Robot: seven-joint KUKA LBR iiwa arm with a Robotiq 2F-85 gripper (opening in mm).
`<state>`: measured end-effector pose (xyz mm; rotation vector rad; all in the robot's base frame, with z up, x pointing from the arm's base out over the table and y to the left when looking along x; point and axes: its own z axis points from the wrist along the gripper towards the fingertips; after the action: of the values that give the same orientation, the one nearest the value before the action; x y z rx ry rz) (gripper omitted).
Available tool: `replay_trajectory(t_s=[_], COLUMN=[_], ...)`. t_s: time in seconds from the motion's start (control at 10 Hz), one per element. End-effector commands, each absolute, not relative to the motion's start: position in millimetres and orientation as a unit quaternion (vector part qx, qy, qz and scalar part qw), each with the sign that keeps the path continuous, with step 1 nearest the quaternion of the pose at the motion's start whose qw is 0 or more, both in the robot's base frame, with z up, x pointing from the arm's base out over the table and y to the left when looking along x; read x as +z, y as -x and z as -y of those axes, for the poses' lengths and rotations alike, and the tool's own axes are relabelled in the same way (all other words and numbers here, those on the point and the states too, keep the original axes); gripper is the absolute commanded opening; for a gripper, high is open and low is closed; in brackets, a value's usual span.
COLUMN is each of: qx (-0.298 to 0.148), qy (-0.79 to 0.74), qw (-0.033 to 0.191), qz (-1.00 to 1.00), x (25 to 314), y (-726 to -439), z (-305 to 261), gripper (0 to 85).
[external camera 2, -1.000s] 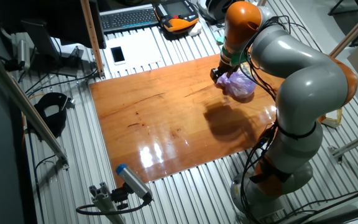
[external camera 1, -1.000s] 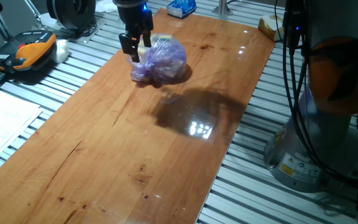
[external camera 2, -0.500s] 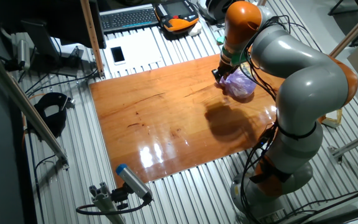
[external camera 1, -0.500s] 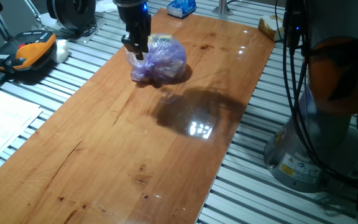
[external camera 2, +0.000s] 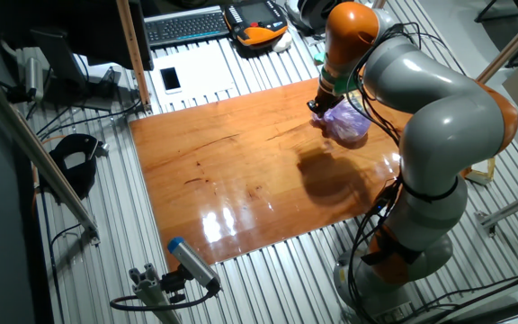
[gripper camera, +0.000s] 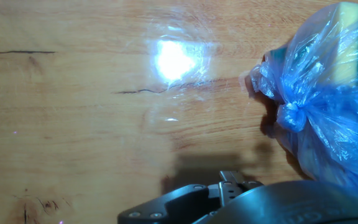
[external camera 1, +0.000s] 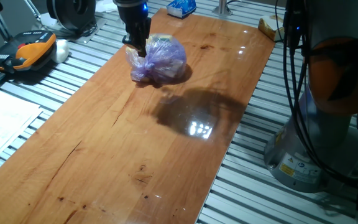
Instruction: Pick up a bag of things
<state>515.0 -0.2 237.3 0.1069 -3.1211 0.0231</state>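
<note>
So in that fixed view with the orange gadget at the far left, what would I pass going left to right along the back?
Orange handheld device → gripper → purple bag → blue-and-white packet → brownish item at the table's right corner → robot base.

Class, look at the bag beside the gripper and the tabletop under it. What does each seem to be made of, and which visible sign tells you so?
The bag: thin translucent plastic film, it seems; it is crinkled, knotted, and yellowish lumps show through. The tabletop: wood, probably varnished; it shows grain lines and dark streaks, and its glossy surface mirrors the lights.
</note>
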Motion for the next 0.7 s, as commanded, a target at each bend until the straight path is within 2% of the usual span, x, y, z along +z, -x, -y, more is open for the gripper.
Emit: replay_trajectory(t_s=[0.0,0.6], qx=[0.007,0.009], qy=[-0.032,-0.008], qw=[0.009,0.004], qz=[0.999,1.0], x=[237,219], y=[-515,-529], z=[0,0], gripper=[0.0,0.0])
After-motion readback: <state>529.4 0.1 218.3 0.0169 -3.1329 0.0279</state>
